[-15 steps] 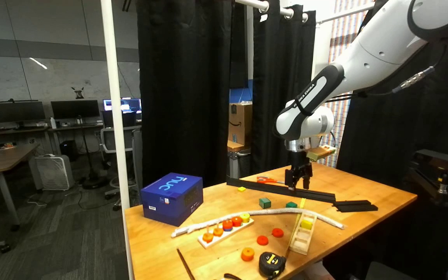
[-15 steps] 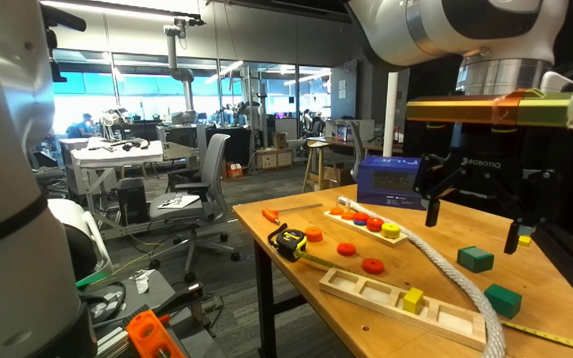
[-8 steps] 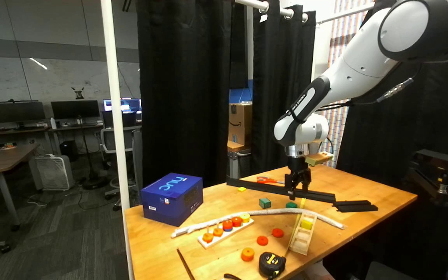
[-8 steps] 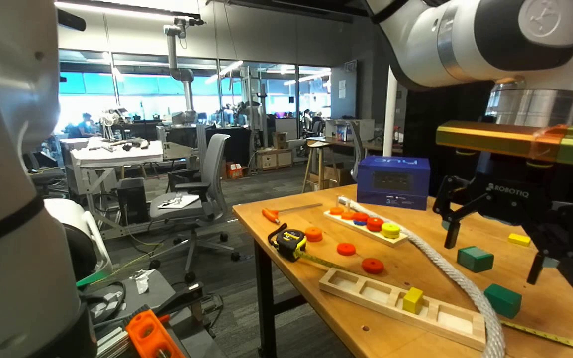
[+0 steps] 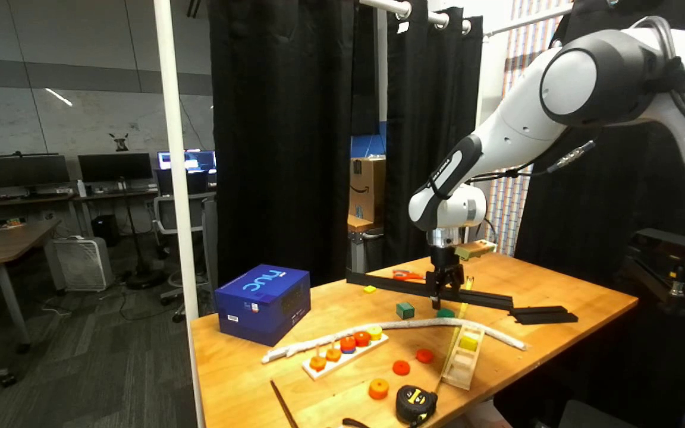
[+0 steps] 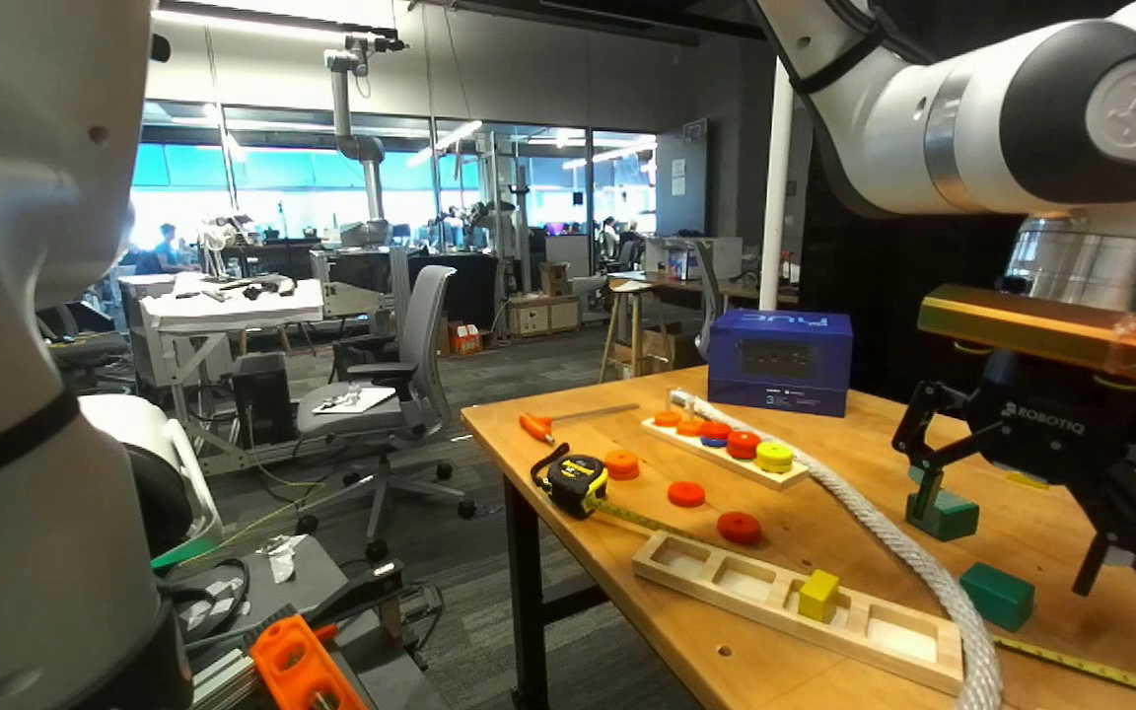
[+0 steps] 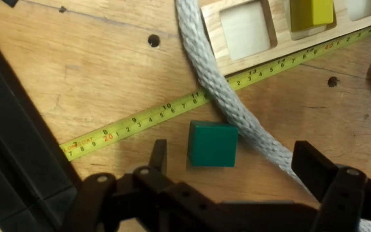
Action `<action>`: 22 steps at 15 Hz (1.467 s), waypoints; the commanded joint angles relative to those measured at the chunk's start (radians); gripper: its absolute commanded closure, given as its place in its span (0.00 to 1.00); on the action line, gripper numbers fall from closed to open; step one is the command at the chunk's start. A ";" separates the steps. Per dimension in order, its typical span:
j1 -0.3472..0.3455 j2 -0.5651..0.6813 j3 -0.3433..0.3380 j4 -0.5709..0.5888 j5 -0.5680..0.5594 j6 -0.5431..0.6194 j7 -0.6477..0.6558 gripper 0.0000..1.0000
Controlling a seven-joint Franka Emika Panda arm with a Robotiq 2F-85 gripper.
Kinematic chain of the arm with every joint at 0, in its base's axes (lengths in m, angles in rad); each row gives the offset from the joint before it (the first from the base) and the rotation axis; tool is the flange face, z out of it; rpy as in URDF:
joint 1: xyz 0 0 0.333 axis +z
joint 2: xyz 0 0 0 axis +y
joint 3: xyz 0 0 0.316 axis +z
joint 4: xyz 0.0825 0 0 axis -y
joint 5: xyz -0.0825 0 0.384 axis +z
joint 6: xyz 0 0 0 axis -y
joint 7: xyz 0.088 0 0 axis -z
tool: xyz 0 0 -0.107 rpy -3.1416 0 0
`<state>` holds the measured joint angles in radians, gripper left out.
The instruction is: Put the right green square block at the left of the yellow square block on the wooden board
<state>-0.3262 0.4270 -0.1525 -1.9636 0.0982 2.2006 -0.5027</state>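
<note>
The right green square block (image 5: 445, 312) stands on the table in both exterior views (image 6: 997, 597). In the wrist view the green block (image 7: 214, 145) lies between my open fingers, nearer the left one, with a corner close to the rope. My gripper (image 7: 230, 143) is open and empty; it hangs above the block in both exterior views (image 6: 1005, 547). The yellow square block (image 6: 818, 597) sits in a compartment of the pale wooden board (image 6: 726, 599). The wrist view shows the yellow block (image 7: 322, 13) cut off at the top, with an empty compartment of the board (image 7: 281, 22) left of it.
A second green block (image 5: 405, 310) stands near the gripper. A white rope (image 6: 884, 523) and an extended tape measure (image 7: 150, 119) run beside the board. Black rails (image 7: 14, 129) lie behind. Red discs (image 5: 424, 355), a peg board (image 6: 726, 454) and a blue box (image 5: 262, 303) are around.
My gripper has moved down and toward the right green block, shifting left in one exterior picture and right in another. It stays open. The blocks and board have not moved.
</note>
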 commanded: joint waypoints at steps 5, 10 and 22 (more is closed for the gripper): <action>-0.053 0.134 0.040 0.174 0.009 -0.076 -0.014 0.00; -0.070 0.141 0.041 0.186 0.007 -0.079 -0.015 0.00; -0.082 0.132 0.046 0.162 0.015 -0.104 -0.018 0.00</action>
<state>-0.3915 0.5569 -0.1226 -1.8139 0.0982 2.1181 -0.5027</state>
